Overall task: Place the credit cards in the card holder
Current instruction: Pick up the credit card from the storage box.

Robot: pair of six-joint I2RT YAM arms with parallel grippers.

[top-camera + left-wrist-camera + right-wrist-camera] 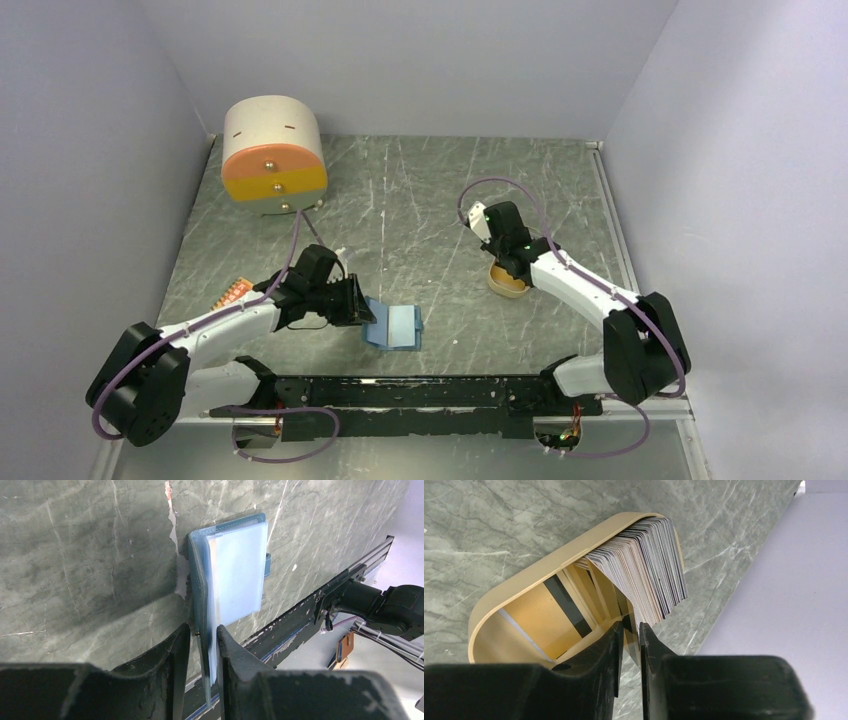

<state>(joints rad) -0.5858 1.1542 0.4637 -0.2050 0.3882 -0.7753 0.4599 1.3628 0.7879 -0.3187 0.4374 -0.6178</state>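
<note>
The card holder is a blue wallet lying open on the table, with its clear sleeves showing in the left wrist view. My left gripper is part open around its left edge, with the cover and a sleeve between the fingers. The credit cards stand packed on edge in an oval tan tray, which sits right of centre in the top view. My right gripper is at the tray, closing on a card at the near end of the stack.
A round-topped chest of coloured drawers stands at the back left. A small orange object lies by the left arm. A black rail runs along the front edge. Walls close in on three sides.
</note>
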